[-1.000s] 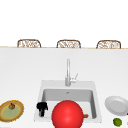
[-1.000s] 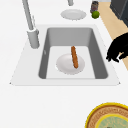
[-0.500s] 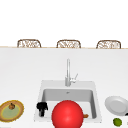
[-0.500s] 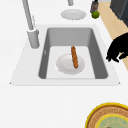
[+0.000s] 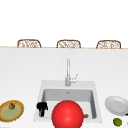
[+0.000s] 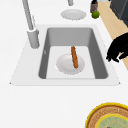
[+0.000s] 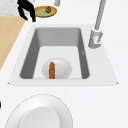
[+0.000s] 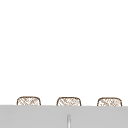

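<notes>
My left hand (image 5: 41, 108) hovers over the sink's front left corner, its fingers hanging down relaxed and holding nothing. The same hand (image 6: 118, 49) is above the counter's front edge beside the basin in the left side view. In the right side view this hand (image 7: 25, 10) hangs close to the yellow plate (image 7: 45, 11). Inside the sink (image 6: 51, 37) a small white plate (image 6: 65, 65) carries a brown sausage-like stick (image 6: 74, 56). A big red ball (image 5: 67, 115) covers the sink's front in the front view.
The faucet (image 5: 68, 72) stands behind the basin. A yellow plate (image 5: 7, 112) with a small brown item lies on the left counter. On the right counter are a white plate (image 5: 116, 105), a lime (image 5: 117, 121) and a dark bottle (image 6: 94, 5). Three wicker chair backs (image 5: 68, 43) line the far edge.
</notes>
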Robot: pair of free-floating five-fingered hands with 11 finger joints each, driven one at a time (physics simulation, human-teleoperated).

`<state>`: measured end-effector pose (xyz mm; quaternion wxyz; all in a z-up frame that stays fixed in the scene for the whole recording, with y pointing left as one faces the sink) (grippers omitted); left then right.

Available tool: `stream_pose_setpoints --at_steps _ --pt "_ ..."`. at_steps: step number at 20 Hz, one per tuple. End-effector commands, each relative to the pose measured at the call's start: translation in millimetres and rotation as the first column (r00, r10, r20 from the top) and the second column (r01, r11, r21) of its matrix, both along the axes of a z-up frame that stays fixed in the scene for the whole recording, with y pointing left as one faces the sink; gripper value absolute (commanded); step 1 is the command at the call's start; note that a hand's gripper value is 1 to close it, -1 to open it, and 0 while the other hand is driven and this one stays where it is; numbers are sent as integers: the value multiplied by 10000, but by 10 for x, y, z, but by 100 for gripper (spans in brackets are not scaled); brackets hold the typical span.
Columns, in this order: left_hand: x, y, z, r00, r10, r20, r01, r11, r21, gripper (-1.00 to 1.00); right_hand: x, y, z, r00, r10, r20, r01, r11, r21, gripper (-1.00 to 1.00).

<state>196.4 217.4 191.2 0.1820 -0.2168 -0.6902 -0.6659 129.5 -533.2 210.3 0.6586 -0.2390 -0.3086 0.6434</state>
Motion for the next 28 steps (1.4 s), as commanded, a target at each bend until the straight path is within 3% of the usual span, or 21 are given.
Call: stream_pose_setpoints --at_steps 1,2,7,13,14,18,21,23,28 --pt "0 0 0 10000 0 0 0 10000 0 0 14 -29 -129 9996 249 -133 -250 9996 -118 100" --pt "0 0 0 10000 0 0 0 10000 0 0 7 -26 -122 9982 495 346 -486 9985 -261 100" --pt "0 0 0 10000 0 0 0 10000 0 0 87 -52 -113 9783 344 2044 -362 9993 49 100" --pt "0 0 0 10000 0 0 0 10000 0 0 167 -80 -110 9528 -10 3037 -46 9998 178 100" --pt "0 0 0 10000 0 0 0 10000 0 0 179 -116 -67 9486 -70 3165 -34 9995 322 -100" --pt "0 0 0 10000 0 0 0 10000 0 0 284 -96 18 9626 -26 2711 -45 9997 254 -100" --pt "0 0 0 10000 0 0 0 10000 0 0 288 -238 9 9625 180 2707 -256 9994 244 -100" --pt "0 0 0 10000 0 0 0 10000 0 0 288 -346 34 9718 305 2339 -345 9993 129 -100" --pt "0 0 0 10000 0 0 0 10000 0 0 243 -431 48 9776 579 2021 -573 9983 -88 -100"
